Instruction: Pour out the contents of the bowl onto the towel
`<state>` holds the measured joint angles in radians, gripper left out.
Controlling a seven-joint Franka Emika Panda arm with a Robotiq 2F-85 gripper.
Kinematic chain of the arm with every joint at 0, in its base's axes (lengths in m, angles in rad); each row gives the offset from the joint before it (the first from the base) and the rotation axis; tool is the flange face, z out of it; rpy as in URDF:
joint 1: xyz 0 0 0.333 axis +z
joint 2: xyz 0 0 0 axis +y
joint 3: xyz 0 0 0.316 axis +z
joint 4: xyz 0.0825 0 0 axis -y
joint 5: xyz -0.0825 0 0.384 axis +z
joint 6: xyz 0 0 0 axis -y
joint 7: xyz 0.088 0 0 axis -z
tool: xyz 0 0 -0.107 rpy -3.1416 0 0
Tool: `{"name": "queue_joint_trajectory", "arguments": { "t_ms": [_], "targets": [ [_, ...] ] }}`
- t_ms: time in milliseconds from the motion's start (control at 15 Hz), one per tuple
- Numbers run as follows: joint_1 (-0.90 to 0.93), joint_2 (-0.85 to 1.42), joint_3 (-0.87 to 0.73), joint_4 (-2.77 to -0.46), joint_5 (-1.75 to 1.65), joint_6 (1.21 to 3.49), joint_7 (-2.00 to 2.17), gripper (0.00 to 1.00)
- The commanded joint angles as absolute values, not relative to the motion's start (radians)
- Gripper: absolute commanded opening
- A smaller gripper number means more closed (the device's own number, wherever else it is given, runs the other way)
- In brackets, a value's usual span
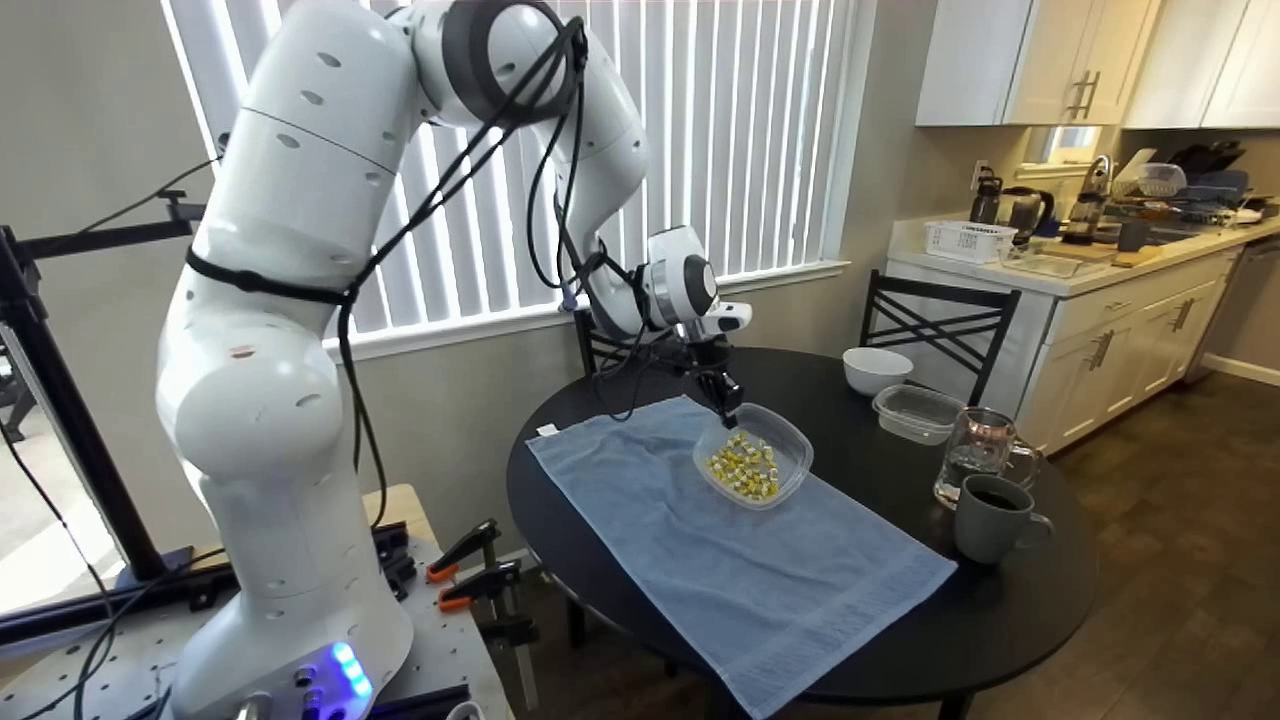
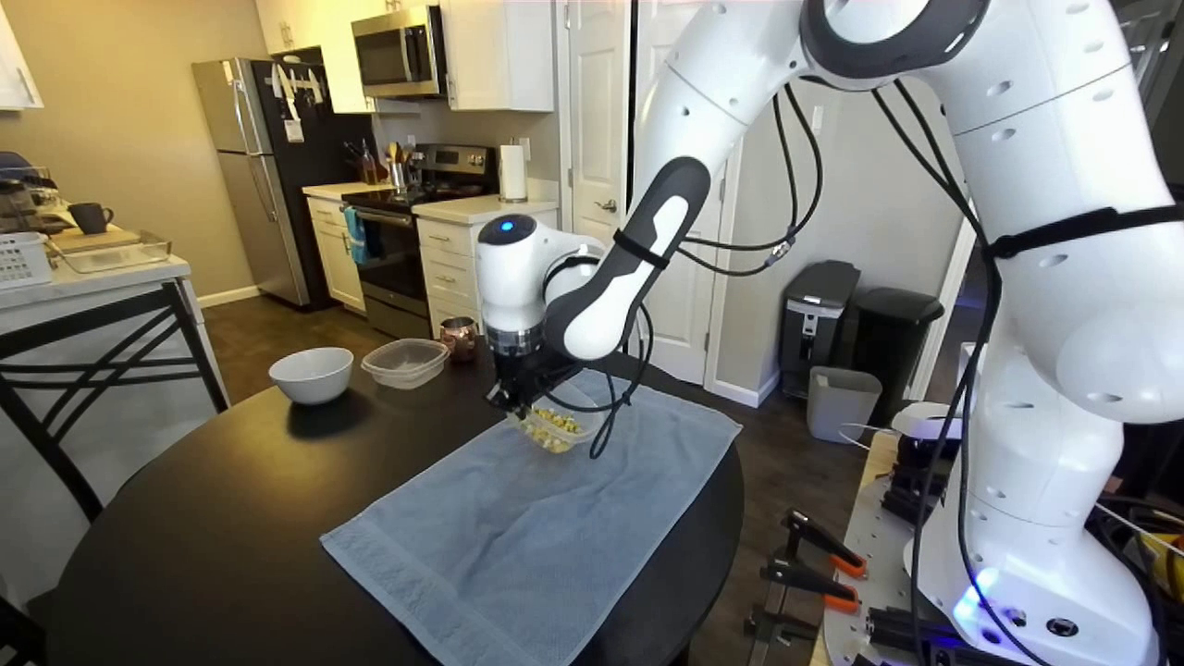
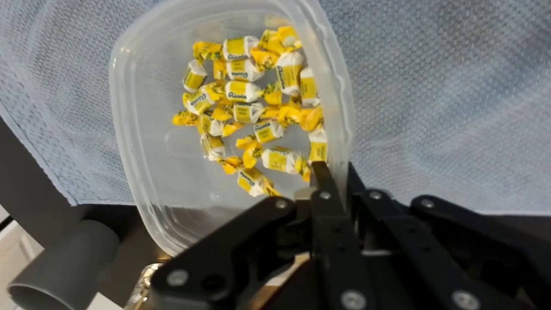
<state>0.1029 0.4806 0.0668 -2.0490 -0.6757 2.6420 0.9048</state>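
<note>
The bowl [image 1: 778, 432] is clear, squarish plastic with rounded corners. It is over the towel in both exterior views [image 2: 578, 396] and fills much of the wrist view [image 3: 172, 168]. The contents [image 1: 743, 467] are yellow-and-white wrapped candies, inside the bowl; they also show in an exterior view [image 2: 552, 430] and the wrist view [image 3: 243, 92]. The light blue towel [image 1: 760, 590] lies flat on the table, with no candies visible on it. My gripper [image 3: 335, 168] is shut on the bowl's rim, one finger inside and one outside. I cannot tell whether the bowl touches the towel.
A round black table [image 1: 1040, 620] holds a white bowl [image 1: 876, 370], another clear container [image 1: 917, 413], a glass mug [image 1: 965, 462] with liquid and a grey mug [image 1: 990, 530] with dark liquid. Cables [image 2: 606, 435] hang beside the gripper. A chair [image 1: 940, 320] stands behind the table.
</note>
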Motion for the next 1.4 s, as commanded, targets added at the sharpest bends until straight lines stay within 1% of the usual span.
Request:
{"name": "queue_joint_trajectory", "arguments": {
  "t_ms": [0,267,400,533,667,867,1067,1133,1333],
  "targets": [
    [0.127,0.323,-0.009,-2.176,-0.534,2.715,0.936,0.02],
    [0.208,0.260,-0.115,-2.174,-0.547,2.688,1.126,0.02],
    [0.249,0.255,-0.162,-2.158,-0.621,2.677,1.285,0.02],
    [0.335,0.273,-0.254,-2.129,-0.683,2.663,1.427,0.02],
    [0.412,0.305,-0.326,-2.104,-0.799,2.651,1.573,0.02],
    [0.486,0.345,-0.369,-2.078,-1.010,2.624,1.782,0.02],
    [0.545,0.392,-0.390,-2.041,-1.165,2.575,1.943,0.02],
    [0.450,0.395,-0.271,-2.017,-1.262,2.516,2.021,0.02],
    [0.399,0.423,-0.168,-1.986,-1.398,2.397,2.146,0.02]
  ]
}}
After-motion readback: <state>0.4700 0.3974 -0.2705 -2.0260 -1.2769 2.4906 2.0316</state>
